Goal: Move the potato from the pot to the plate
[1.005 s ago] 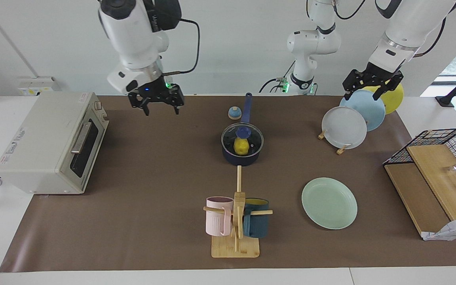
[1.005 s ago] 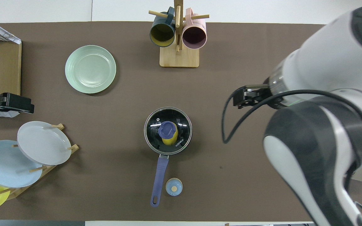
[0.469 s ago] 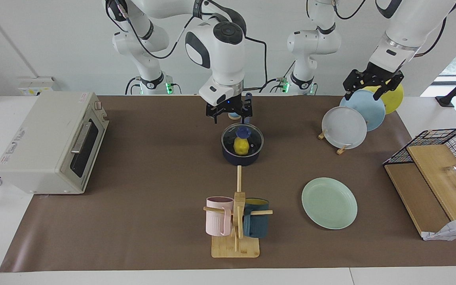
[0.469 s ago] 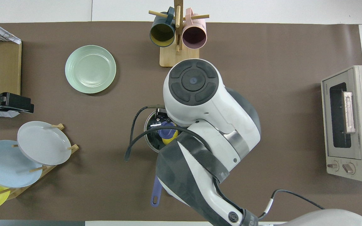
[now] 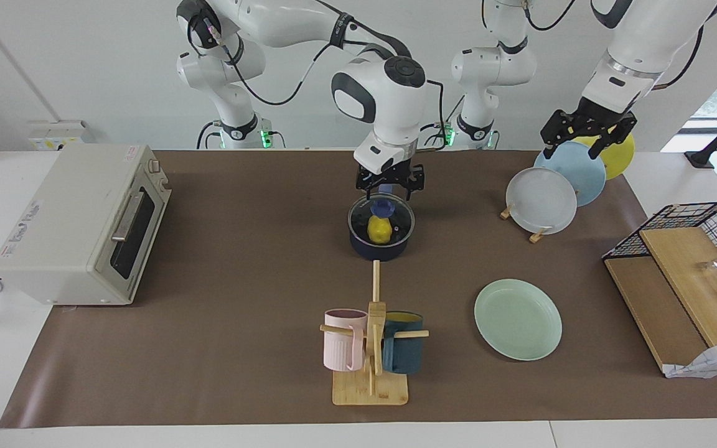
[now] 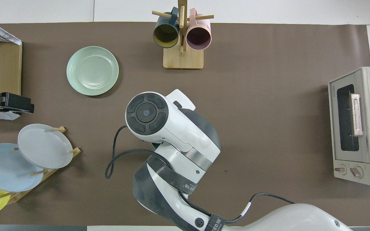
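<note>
The dark blue pot (image 5: pixel 381 247) stands mid-table with a glass lid on it, topped by a blue knob (image 5: pixel 382 206). Through the lid shows the yellow potato (image 5: pixel 379 231), lying inside the pot. My right gripper (image 5: pixel 389 185) hangs open just above the lid knob, its fingers either side of it and not touching. In the overhead view the right arm covers pot and potato. The mint-green plate (image 5: pixel 518 319) (image 6: pixel 92 70) lies bare, farther from the robots and toward the left arm's end. My left gripper (image 5: pixel 587 135) (image 6: pixel 18 104) waits open near the plate rack.
A toaster oven (image 5: pixel 78 224) sits at the right arm's end. A wooden mug tree (image 5: pixel 371 348) with a pink and a dark blue mug stands farther out than the pot. A rack (image 5: pixel 513 211) holds grey, light-blue and yellow plates. A wire basket (image 5: pixel 682 249) with boards sits beside it.
My right arm has swung from the oven end of the table to over the pot and come down toward the lid knob. The left arm has stayed put.
</note>
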`<state>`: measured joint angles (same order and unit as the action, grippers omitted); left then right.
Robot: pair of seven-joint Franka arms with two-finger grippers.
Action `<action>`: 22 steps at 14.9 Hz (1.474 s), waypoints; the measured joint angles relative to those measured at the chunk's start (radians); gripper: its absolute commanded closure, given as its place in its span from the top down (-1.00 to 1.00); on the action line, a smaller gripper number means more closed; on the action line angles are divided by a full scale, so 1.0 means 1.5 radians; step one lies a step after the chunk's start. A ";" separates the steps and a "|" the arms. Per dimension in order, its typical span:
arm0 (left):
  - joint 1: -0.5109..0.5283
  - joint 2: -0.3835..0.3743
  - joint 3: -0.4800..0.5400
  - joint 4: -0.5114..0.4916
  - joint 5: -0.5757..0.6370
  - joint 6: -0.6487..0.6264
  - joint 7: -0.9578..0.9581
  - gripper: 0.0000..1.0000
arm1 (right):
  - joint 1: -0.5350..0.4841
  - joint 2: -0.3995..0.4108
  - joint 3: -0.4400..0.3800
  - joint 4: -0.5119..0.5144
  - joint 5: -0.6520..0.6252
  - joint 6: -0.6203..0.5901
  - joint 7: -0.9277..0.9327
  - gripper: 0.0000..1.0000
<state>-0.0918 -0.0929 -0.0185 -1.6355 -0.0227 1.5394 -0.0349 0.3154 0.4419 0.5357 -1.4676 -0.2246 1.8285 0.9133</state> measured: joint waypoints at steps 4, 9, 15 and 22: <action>0.000 0.000 -0.001 0.000 0.000 0.000 0.000 1.00 | 0.000 0.007 0.000 -0.012 -0.015 0.013 -0.028 1.00; 0.000 0.000 -0.002 0.000 0.000 0.000 0.000 1.00 | 0.000 0.008 0.001 -0.053 -0.024 0.057 -0.042 1.00; 0.000 0.000 0.000 -0.002 0.000 0.000 0.000 1.00 | -0.003 0.008 0.001 -0.076 -0.024 0.063 -0.076 0.76; 0.000 -0.001 -0.002 -0.002 0.000 0.000 0.000 1.00 | -0.005 0.008 0.001 -0.078 -0.025 0.064 -0.090 0.42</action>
<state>-0.0915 -0.0940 -0.0219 -1.6388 -0.0227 1.5395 -0.0348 0.3086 0.4537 0.5367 -1.5843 -0.2620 1.9239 0.7787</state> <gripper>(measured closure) 0.000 0.264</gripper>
